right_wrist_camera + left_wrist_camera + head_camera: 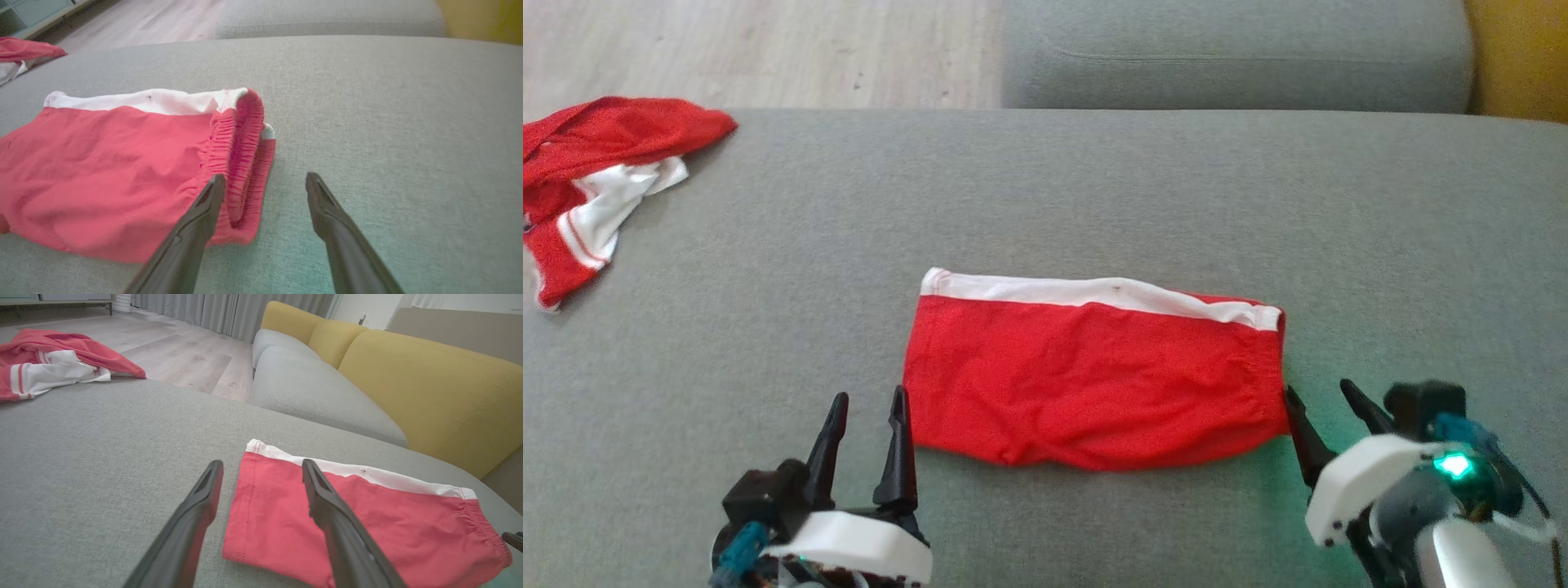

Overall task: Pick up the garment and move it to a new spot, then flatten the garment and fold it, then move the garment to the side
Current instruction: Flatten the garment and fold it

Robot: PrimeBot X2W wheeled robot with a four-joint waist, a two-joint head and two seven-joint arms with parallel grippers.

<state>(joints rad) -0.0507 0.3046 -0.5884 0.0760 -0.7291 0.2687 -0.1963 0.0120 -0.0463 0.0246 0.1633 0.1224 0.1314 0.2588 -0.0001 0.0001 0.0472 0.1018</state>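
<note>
Garment [1094, 384]: red shorts, white band, laid folded mid-cushion [768, 286]. Judged light, limp and easily rumpled; best pinched at both short edges. Left gripper [869, 396] and right gripper [1319, 390] are set at either end, jaws spread, nothing held.

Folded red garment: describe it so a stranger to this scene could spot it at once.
On the wide grey cushion, near its front middle, lies the folded red garment. It is a flat rectangle with a white band along its far edge, unlike the crumpled red-and-white garment at the far left.
</note>
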